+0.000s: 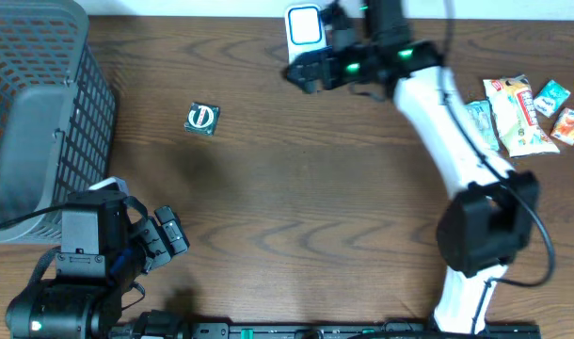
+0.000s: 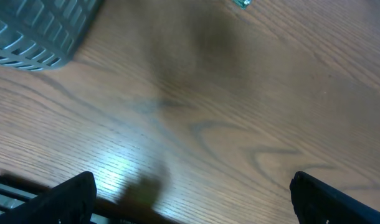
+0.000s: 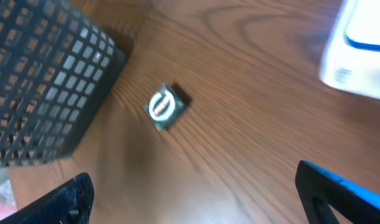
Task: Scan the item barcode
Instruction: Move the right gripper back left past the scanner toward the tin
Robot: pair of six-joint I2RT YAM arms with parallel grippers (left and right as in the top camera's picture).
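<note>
Counter (image 1: 296, 188) of brown wood, seen from overhead, with a small dark packet (image 1: 201, 119) bearing a white ring logo lying flat toward ten o'clock. Nothing touches it. A grey mesh basket (image 1: 42, 104) stands near it on the nine o'clock side, filling that edge of the counter.

The right fingers (image 1: 301, 75) are up at twelve o'clock, just on the six o'clock side of a white and blue box (image 1: 305, 26) at the far edge. They are spread wide and empty. The packet is off toward their eight o'clock, well apart, and the right wrist view shows it between the basket and the box.

The left fingers (image 1: 169, 235) sit at seven o'clock, close to the near edge and just beside the basket's corner. They are also spread wide and hold nothing, with only bare wood between them in the left wrist view. A teal sliver at that view's top edge may be the packet, but it is too cropped to be sure.

Several bright snack bags (image 1: 522, 115) lie in a loose cluster at three o'clock.
</note>
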